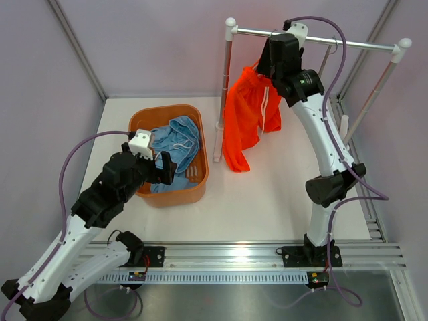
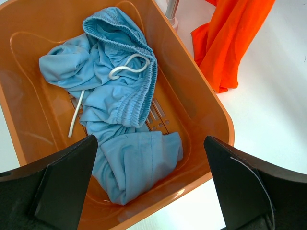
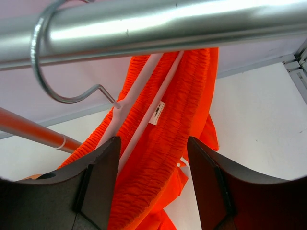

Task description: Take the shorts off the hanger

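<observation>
Reaching up to the silver rail [image 1: 348, 44] with the right gripper [image 3: 152, 148], jaws released and spread wide to either side of the gathered waistband of the orange shorts [image 3: 163, 124], clamping nothing; cannot tell whether either finger touches the cloth. Hanging just beyond those fingers, a wire hanger hook [image 3: 48, 72], looped over the rail, with the waistband running down from below it. From above, showing the orange legs draped down beside the left post [image 1: 224, 93] toward the white table [image 1: 281, 200]. Hovering with the left gripper [image 2: 149, 143] over the near end of the orange basket [image 2: 218, 112], jaws likewise wide apart and gripping nothing. Lying crumpled inside that basket, off the rail altogether, the light blue shorts [image 2: 120, 100], white drawstring [image 2: 127, 67] looped across the waistband; basket set left of the post, near the hanging orange hem.
</observation>
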You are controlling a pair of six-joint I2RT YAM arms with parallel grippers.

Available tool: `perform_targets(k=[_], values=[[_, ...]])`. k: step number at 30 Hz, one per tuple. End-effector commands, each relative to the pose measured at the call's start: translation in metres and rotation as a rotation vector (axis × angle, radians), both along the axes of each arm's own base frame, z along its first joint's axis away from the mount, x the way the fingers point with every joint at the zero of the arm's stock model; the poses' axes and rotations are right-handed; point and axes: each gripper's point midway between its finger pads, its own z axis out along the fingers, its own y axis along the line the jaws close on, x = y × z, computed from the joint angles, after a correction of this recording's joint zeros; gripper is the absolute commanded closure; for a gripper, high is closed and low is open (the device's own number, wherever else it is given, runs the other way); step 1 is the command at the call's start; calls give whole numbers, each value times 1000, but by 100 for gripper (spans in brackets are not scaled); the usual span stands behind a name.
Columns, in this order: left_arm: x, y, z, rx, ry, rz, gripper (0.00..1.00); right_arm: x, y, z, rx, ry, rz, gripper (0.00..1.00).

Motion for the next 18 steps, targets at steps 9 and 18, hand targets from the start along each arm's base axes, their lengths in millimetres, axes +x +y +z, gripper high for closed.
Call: perform_targets(k=[9, 18], values=[[6, -7, 8, -20, -36, -22, 1, -29, 4, 72, 108, -187, 3, 34], [6, -7, 6, -17, -29, -21, 1, -13, 8, 63, 111, -178, -30, 35]])
